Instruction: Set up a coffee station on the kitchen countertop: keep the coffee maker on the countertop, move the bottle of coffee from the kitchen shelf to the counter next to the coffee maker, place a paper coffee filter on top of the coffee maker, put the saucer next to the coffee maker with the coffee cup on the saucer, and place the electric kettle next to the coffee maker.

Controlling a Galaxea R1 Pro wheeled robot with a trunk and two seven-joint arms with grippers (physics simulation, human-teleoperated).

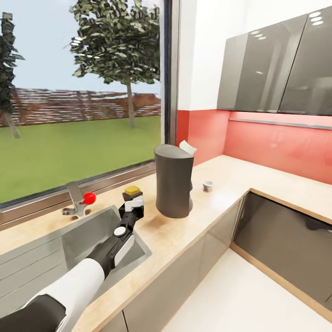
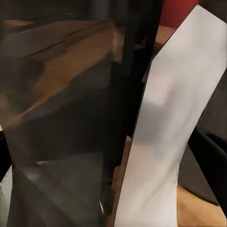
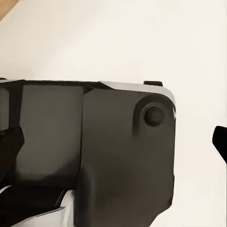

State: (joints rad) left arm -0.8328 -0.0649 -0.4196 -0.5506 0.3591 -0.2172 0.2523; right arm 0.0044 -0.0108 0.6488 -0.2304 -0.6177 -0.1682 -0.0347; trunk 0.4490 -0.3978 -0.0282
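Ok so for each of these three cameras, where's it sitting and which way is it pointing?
Head view: high, looking down over the kitchen countertop, coffee maker and left gripper.
Left wrist view: close against the bottle of coffee; the head view shares it.
Right wrist view: aimed down at pale floor past the robot's dark body.

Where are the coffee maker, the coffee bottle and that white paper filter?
coffee maker (image 1: 173, 182), head view, dark grey body.
bottle of coffee (image 1: 133, 190), head view, yellow cap.
paper coffee filter (image 1: 187, 147), head view, white tip.
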